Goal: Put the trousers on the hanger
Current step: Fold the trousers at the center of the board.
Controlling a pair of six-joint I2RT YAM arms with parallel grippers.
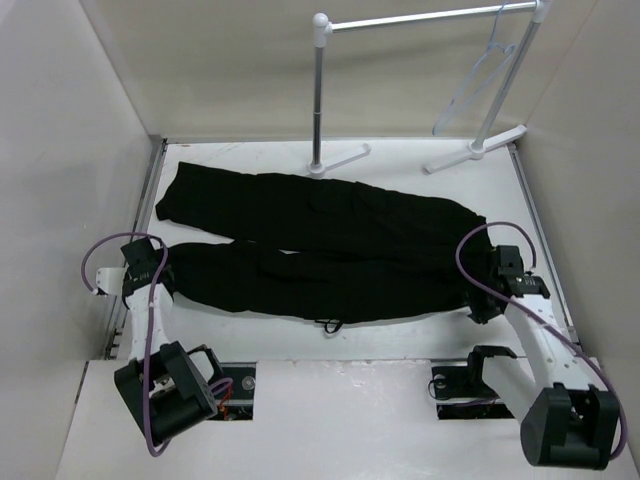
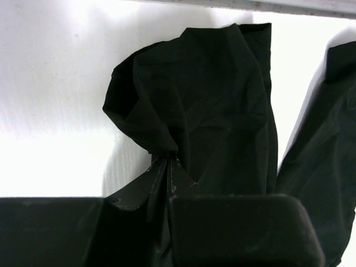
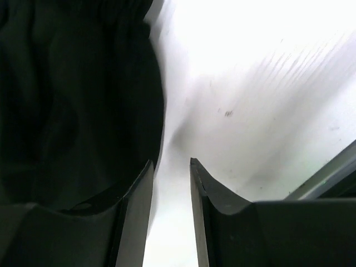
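Note:
The black trousers (image 1: 320,250) lie flat across the table, leg ends at the left and waist at the right. My left gripper (image 1: 170,272) is at the near leg's end. In the left wrist view it (image 2: 167,160) is shut on a pinched fold of the trousers (image 2: 211,94). My right gripper (image 1: 480,303) is at the waist end. In the right wrist view it (image 3: 171,163) is open a little with only bare table between the fingers, and the trousers (image 3: 72,100) lie just left of the left finger. The pale hanger (image 1: 483,75) hangs from the rack at the back right.
A white tube garment rack (image 1: 420,18) stands at the back, with a grey pole (image 1: 318,100) and feet (image 1: 476,150) on the table. Walls close in the left, right and back sides. The arm bases (image 1: 165,390) sit at the near edge.

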